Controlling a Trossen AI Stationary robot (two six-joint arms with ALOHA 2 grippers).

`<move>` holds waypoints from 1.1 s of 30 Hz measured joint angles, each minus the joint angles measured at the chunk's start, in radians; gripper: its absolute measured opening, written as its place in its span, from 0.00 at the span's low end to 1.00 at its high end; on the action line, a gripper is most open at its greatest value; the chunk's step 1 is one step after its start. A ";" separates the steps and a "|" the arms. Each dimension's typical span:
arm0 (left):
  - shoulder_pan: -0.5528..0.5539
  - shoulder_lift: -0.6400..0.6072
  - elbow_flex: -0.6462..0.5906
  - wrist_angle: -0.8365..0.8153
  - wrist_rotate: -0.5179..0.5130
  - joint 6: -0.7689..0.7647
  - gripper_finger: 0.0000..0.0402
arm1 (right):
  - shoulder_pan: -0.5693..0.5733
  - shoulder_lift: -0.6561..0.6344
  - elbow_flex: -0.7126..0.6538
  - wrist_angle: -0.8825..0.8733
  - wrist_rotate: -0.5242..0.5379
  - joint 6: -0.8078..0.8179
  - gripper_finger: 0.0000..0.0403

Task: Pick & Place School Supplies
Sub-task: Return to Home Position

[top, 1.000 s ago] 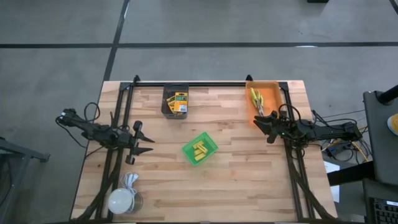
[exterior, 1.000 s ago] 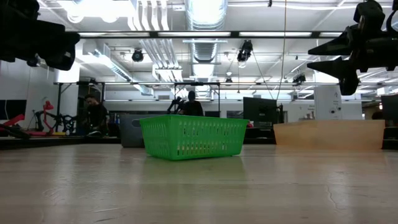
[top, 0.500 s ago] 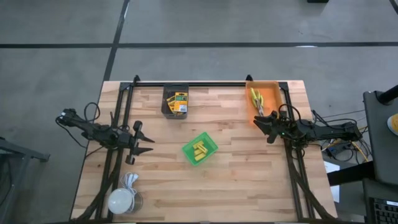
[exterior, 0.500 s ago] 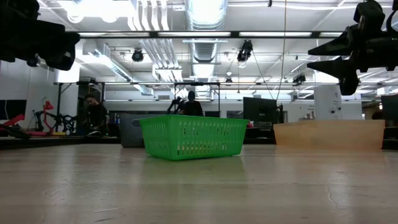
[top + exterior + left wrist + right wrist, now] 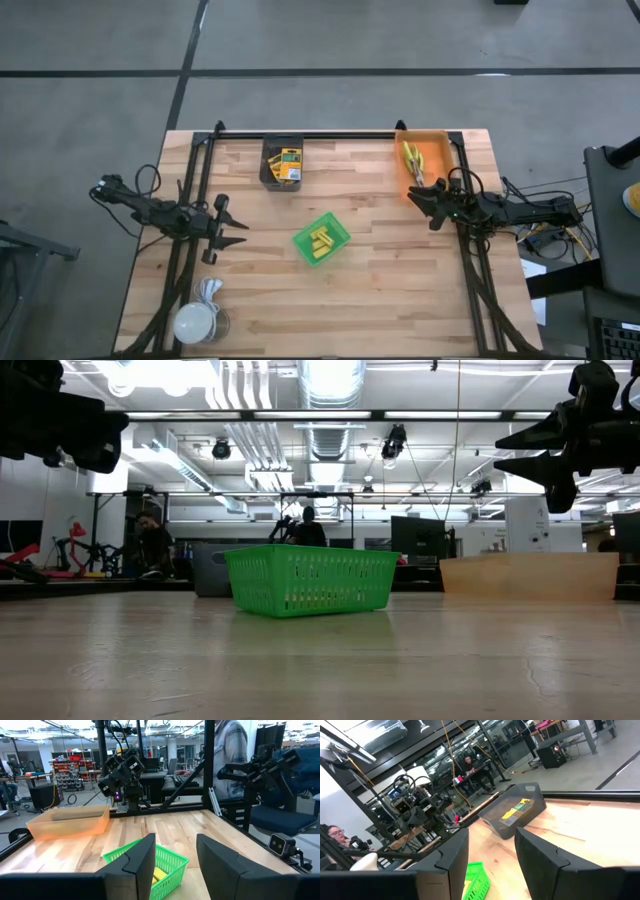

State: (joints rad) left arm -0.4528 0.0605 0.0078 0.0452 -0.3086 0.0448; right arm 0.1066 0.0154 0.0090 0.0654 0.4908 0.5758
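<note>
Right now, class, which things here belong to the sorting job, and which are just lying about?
Job: crayon boxes in the grey bin; yellow blocks in the green basket; yellow-handled tools in the orange bin.
Lying about: white round object.

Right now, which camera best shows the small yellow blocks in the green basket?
The high view, looking down into the green mesh basket at the small yellow blocks. Left wrist glimpses one; low view shows only the basket's wall; right wrist, its corner.
</note>
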 joint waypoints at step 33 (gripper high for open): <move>0.000 0.000 0.000 0.000 0.000 0.000 0.37 | 0.000 0.000 0.000 0.000 0.001 0.000 0.40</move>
State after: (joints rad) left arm -0.4526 0.0608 0.0078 0.0452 -0.3088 0.0452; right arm 0.1066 0.0158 0.0093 0.0654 0.4919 0.5758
